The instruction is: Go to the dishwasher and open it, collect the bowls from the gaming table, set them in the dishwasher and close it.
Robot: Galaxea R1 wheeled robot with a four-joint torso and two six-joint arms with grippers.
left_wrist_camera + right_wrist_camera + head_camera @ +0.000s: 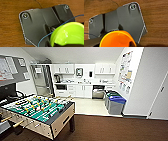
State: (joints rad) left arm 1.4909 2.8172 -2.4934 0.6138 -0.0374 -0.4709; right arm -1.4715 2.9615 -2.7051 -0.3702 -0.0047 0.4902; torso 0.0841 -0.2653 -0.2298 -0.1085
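Observation:
A lime-green bowl shows large and close in the left wrist view, above brown wood-look floor, with my left gripper shut on its rim. In the right wrist view an orange bowl sits equally close, and my right gripper is shut on its edge. The dishwasher, steel-fronted with a dark top, stands under the counter at the far back of the kitchen. I cannot tell how its door stands. The gaming table is in view.
A green table-football table stands close at the left, its rods sticking out. Blue and green bins line the right wall ahead. White cupboards and a counter fill the back wall. Brown floor meets pale kitchen floor.

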